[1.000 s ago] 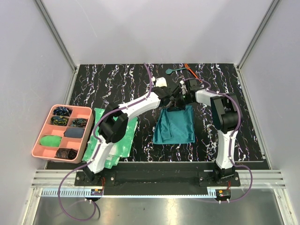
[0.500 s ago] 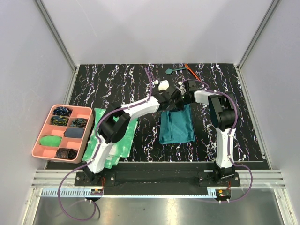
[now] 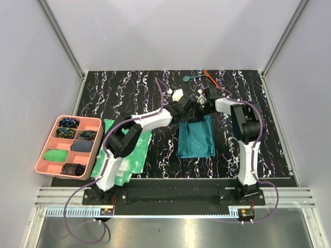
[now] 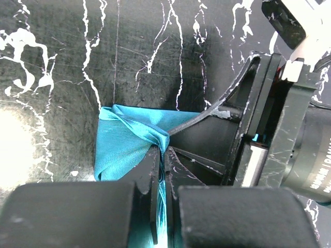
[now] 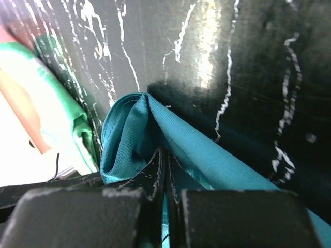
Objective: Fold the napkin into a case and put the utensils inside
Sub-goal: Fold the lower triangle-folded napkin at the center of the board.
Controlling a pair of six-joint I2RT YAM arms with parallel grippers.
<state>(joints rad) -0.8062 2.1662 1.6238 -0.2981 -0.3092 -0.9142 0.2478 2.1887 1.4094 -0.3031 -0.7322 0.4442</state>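
since the napkin [image 3: 196, 139] looks limp and light, i'd hold corners — left gripper [image 4: 163, 155] and right gripper [image 5: 164, 157] each pinch its far edge.

The top view is bright and even, lit softly from above. The pale walls [image 3: 165, 31] carry no hard shadows, and the arms cast only faint ones on the glossy table [image 3: 129, 88]. It is sharp throughout.

In the left wrist view a white glare patch blooms at the table's left. The napkin [image 4: 121, 147] is crisp, while the left gripper [image 4: 163, 155] blurs toward the lens.

In the right wrist view a glare streak crosses the table. The green cloth [image 5: 67, 129] blows out to white at the left edge, and the right gripper [image 5: 164, 160] is dark and soft.
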